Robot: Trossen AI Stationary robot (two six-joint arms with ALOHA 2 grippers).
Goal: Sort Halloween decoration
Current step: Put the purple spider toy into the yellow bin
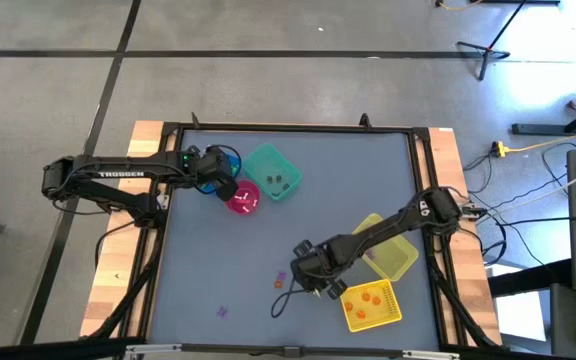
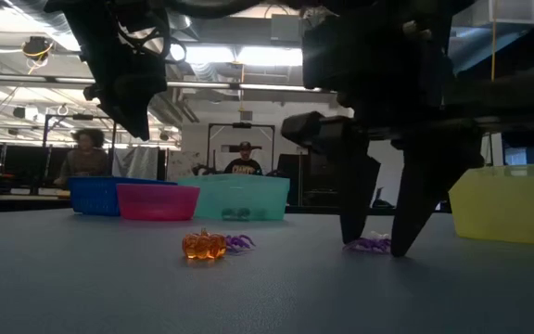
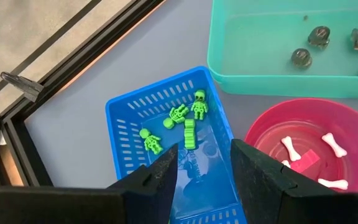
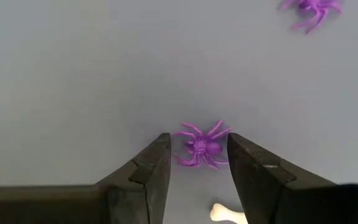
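A purple spider (image 4: 201, 148) lies on the grey table between the two fingers of my right gripper (image 4: 197, 138), which is open, points down and has its tips almost on the table (image 2: 375, 243); I see no touch. A second purple spider (image 4: 309, 9), a white bone (image 4: 229, 213) and an orange pumpkin (image 2: 203, 245) lie loose nearby. My left gripper (image 3: 204, 148) hangs open and empty above the blue bin (image 3: 166, 124), which holds green skeletons (image 3: 188, 118).
The teal bin (image 1: 271, 172) holds dark grey pieces, and the pink bowl (image 1: 243, 197) holds white bones. Two yellow bins stand at the right: one (image 1: 372, 305) with orange pieces, one (image 1: 393, 250) under my right arm. Another purple trinket (image 1: 222, 311) lies near the front edge.
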